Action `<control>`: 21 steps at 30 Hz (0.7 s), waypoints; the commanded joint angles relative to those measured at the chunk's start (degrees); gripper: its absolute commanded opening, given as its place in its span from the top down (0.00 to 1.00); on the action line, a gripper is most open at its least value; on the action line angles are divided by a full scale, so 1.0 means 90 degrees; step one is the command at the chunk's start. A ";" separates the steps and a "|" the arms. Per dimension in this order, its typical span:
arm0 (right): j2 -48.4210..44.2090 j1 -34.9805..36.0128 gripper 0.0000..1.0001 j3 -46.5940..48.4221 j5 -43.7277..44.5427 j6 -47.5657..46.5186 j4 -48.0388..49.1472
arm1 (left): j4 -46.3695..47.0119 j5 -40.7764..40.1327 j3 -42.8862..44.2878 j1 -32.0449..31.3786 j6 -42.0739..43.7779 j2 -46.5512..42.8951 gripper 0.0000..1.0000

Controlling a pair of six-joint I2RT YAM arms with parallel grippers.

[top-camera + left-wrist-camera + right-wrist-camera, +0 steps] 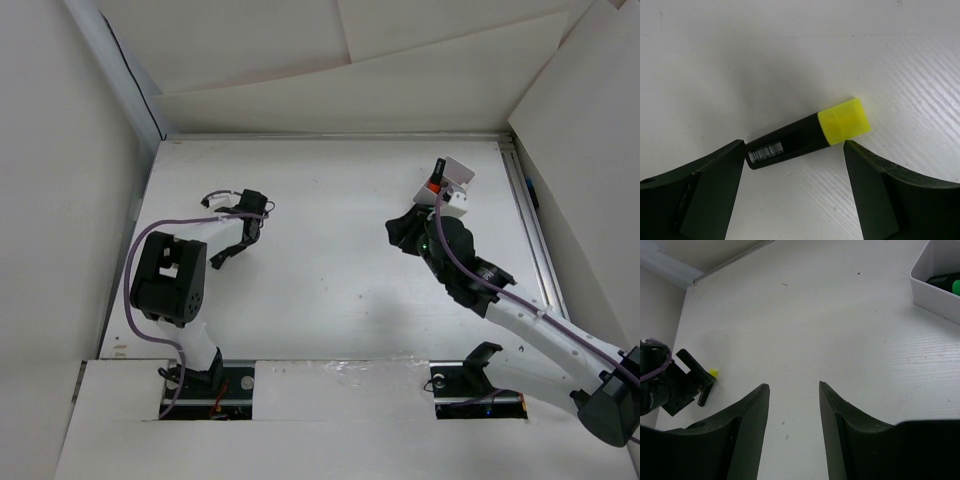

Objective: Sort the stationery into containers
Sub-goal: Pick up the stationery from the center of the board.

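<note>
A highlighter (790,142) with a black body and a yellow cap (845,120) lies flat on the white table. My left gripper (795,143) is open just above it, one finger at each end, touching neither. Seen from above, the left gripper (228,255) hides this marker. From the right wrist, the yellow cap (713,372) and part of the black body show beside the left gripper. The white tray (460,170) stands at the far right with a reddish-capped marker (434,186) in it. A green-capped marker (954,286) also lies in the tray (935,297). My right gripper (793,385) is open and empty, left of the tray.
White walls enclose the table on the left, back and right. A metal rail (530,230) runs along the right edge. Purple cables (180,222) loop over both arms. Bare white table (330,220) lies between the two grippers.
</note>
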 commanded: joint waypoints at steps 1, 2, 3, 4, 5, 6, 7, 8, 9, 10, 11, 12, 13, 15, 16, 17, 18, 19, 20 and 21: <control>-0.0113 0.0066 0.50 0.0021 0.0122 -0.0044 0.0286 | -0.0518 -0.0256 0.0417 -0.0009 0.0033 0.0209 0.24; -0.0113 0.0066 0.50 0.0021 0.0122 -0.0044 0.0286 | -0.0518 -0.0256 0.0495 -0.0009 0.0091 0.0210 0.24; -0.0113 0.0066 0.50 0.0021 0.0122 -0.0044 0.0286 | -0.0518 -0.0256 0.0496 -0.0009 0.0092 0.0210 0.24; -0.0113 0.0066 0.50 0.0021 0.0122 -0.0044 0.0286 | -0.0451 -0.0179 0.0496 0.0059 0.0092 0.0268 0.24; -0.0113 0.0066 0.50 0.0021 0.0122 -0.0044 0.0286 | -0.0450 -0.0178 0.0496 0.0060 0.0160 0.0269 0.24; -0.0113 0.0066 0.50 0.0021 0.0122 -0.0044 0.0286 | -0.0382 -0.0110 0.0496 0.0128 0.0160 0.0269 0.25; -0.0113 0.0066 0.50 0.0021 0.0180 -0.0044 0.0286 | -0.0324 -0.0032 0.0438 0.0128 0.0160 0.0269 0.25; -0.0113 0.0066 0.50 0.0021 0.0181 -0.0044 0.0286 | -0.0323 -0.0031 0.0437 0.0128 0.0218 0.0269 0.25; -0.0113 0.0066 0.50 0.0021 0.0181 -0.0044 0.0286 | -0.0236 0.0056 0.0370 0.0128 0.0219 0.0269 0.25; -0.0113 0.0066 0.50 0.0021 0.0181 -0.0044 0.0286 | -0.0177 0.0114 0.0369 0.0128 0.0219 0.0269 0.25; -0.0113 0.0066 0.50 0.0021 0.0181 -0.0044 0.0286 | -0.0177 0.0260 0.0369 0.0128 0.0287 0.0269 0.25; -0.0113 0.0066 0.50 0.0021 0.0181 -0.0044 0.0286 | -0.0090 0.0262 0.0301 0.0128 0.0287 0.0269 0.26; -0.0113 0.0066 0.50 0.0021 0.0181 -0.0044 0.0286 | -0.0021 0.0358 0.0214 0.0128 0.0287 0.0269 0.26; -0.0113 0.0066 0.50 0.0021 0.0181 -0.0044 0.0286 | 0.0057 0.0446 0.0068 0.0128 0.0287 0.0123 0.28; -0.0113 0.0066 0.50 0.0021 0.0181 -0.0044 0.0286 | 0.0145 0.0544 0.0066 0.0128 0.0287 0.0122 0.29; -0.0113 0.0066 0.50 0.0021 0.0181 -0.0044 0.0286 | 0.0146 0.0603 -0.0001 0.0128 0.0287 0.0035 0.29; -0.0113 0.0066 0.50 0.0021 0.0181 -0.0044 0.0286 | 0.0146 0.0690 -0.0002 0.0128 0.0287 -0.0043 0.30; -0.0113 0.0066 0.50 0.0021 0.0181 -0.0044 0.0286 | 0.0213 0.0691 -0.0070 0.0128 0.0287 -0.0044 0.30; -0.0113 0.0066 0.50 0.0021 0.0181 -0.0044 0.0286 | 0.0214 0.0778 -0.0128 0.0128 0.0287 -0.0121 0.32; -0.0113 0.0066 0.50 0.0021 0.0181 -0.0044 0.0286 | 0.0291 0.0779 -0.0129 0.0128 0.0287 -0.0199 0.32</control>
